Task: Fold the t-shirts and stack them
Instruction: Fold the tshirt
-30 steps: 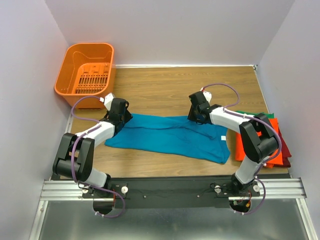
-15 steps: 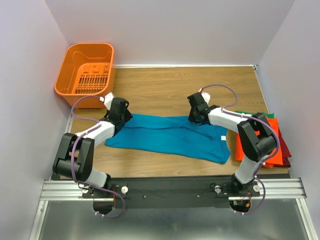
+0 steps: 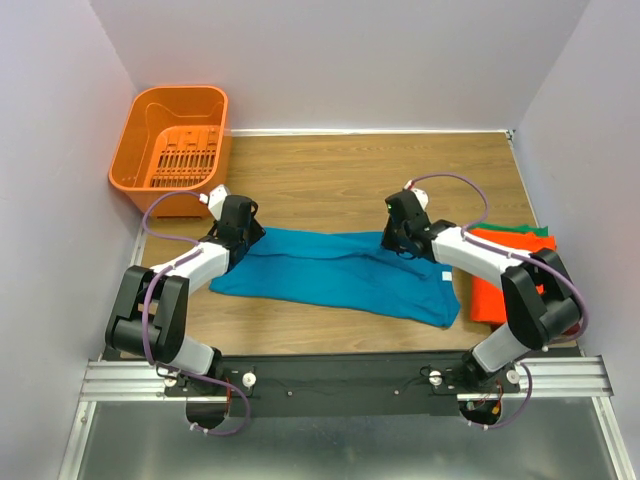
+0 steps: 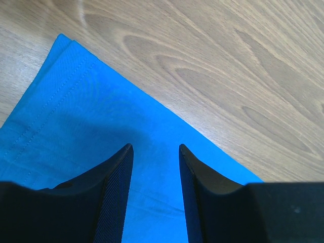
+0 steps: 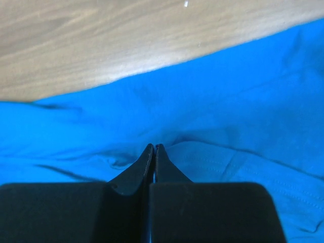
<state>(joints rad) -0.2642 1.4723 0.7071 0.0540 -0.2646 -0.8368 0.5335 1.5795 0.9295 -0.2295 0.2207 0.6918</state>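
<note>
Top external view has the teal t-shirt spread flat on the wooden table just ahead of both arms, its small white tag toward the right end. The left gripper hangs over the shirt's far left corner, jaws partly open and holding nothing, blue cloth and its stitched hem showing between them. The right gripper sits at the shirt's far edge, right of the middle, jaws pressed together over the creased cloth, holding nothing. An orange t-shirt lies on a green t-shirt at the right edge. An orange basket stands at the far left corner.
</note>
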